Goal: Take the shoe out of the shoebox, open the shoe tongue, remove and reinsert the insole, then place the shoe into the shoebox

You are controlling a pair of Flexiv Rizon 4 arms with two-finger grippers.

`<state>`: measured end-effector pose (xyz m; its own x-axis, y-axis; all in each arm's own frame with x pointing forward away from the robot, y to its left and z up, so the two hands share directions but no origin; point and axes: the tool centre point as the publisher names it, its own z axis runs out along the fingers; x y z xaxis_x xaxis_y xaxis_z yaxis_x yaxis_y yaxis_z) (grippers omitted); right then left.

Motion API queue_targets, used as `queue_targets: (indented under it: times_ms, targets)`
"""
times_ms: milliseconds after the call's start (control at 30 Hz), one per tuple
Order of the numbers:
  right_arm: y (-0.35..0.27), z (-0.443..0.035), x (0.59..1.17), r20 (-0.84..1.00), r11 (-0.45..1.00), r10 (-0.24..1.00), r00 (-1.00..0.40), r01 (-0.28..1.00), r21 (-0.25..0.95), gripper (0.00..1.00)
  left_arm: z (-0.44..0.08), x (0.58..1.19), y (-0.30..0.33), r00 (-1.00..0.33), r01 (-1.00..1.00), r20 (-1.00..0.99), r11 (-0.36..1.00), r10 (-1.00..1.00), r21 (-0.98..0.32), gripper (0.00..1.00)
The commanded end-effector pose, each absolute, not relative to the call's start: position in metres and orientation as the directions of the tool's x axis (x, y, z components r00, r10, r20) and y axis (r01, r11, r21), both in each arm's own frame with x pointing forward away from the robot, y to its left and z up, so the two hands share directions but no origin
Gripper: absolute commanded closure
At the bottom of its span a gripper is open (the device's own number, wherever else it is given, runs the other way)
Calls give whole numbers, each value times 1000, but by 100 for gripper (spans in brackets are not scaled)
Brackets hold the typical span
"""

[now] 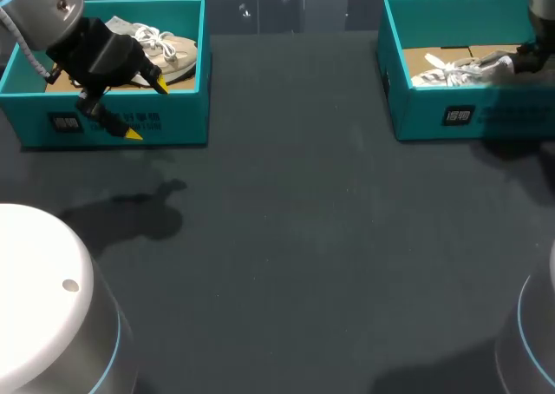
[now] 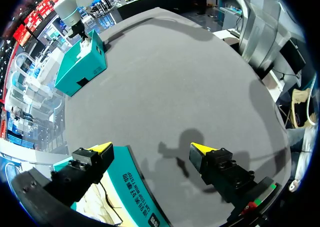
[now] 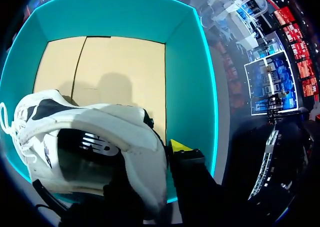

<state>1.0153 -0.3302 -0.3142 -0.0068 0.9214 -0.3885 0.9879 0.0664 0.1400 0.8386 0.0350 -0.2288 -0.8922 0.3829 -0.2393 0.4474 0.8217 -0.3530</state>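
In right shoebox [image 1: 503,116], shoe [image 1: 455,73] lengthwise, toe leftward, right jaws pinching heel, left jaws spread.

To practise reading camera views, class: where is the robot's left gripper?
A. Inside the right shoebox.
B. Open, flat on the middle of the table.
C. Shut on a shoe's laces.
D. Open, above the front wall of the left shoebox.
D: the left gripper has its yellow tips wide apart, holding nothing, one over the inside of the left shoebox, the other over the table.
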Motion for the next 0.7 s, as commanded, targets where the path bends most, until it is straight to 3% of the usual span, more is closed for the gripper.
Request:
queue_targets:
  times_ms: [33,700]
  targets:
    - [-332,-324,1019,-379,65,925,-10,989,132,100,-229,838,35,-892,448,-239,823,384,-350,0]
    - [-352,-348,1022,-358,39,934,-5,995,89,100,-229,838,35,-892,448,-239,823,384,-350,0]
